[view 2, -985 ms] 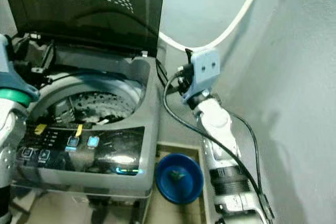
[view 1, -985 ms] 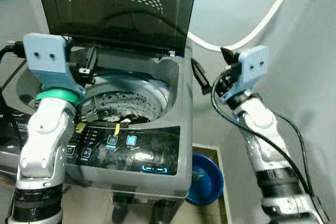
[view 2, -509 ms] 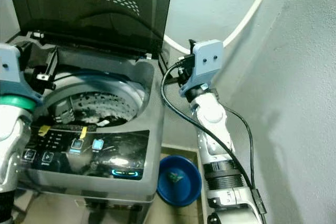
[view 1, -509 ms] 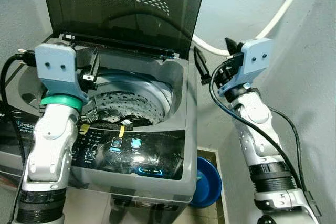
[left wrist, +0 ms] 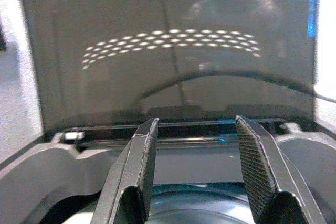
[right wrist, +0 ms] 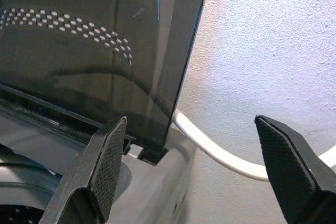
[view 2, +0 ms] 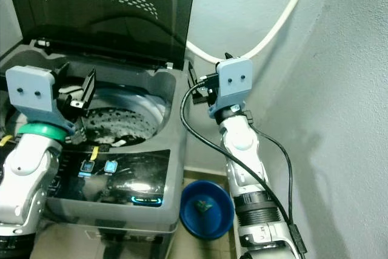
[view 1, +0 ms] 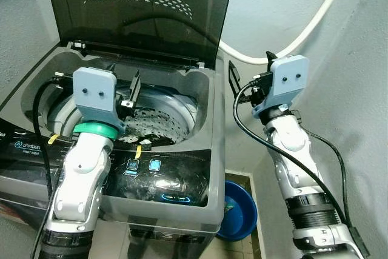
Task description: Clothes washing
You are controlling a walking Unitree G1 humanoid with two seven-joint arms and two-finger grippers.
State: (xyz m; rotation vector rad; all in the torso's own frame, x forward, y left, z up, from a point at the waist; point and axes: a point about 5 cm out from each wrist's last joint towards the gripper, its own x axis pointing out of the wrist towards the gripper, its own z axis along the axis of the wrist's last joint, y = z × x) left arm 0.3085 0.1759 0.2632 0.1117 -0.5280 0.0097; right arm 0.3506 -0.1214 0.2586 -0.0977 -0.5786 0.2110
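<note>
A grey top-loading washing machine [view 1: 182, 177] stands before me with its dark lid [view 1: 139, 10] raised upright. Its perforated steel drum [view 1: 163, 119] is open; dark and pale shapes lie low in it, too unclear to name. My left gripper [view 1: 124, 86] hovers over the drum's front left part, open and holding nothing; in the left wrist view its fingers [left wrist: 134, 171] point at the lid. My right gripper [view 1: 250, 71] is raised beside the machine's rear right corner, open, and its fingers [right wrist: 102, 166] frame the lid's right edge.
A white hose [view 1: 303, 31] curves along the wall behind the machine. A blue basin [view 1: 241, 210] sits on the floor to the machine's right. The grey wall [view 1: 357, 89] stands close on the right. A black control panel runs along the machine's front.
My left arm has moved right, from the machine's left edge to over the drum. The right gripper has stayed near the rear right corner. The camera has shifted a little.
</note>
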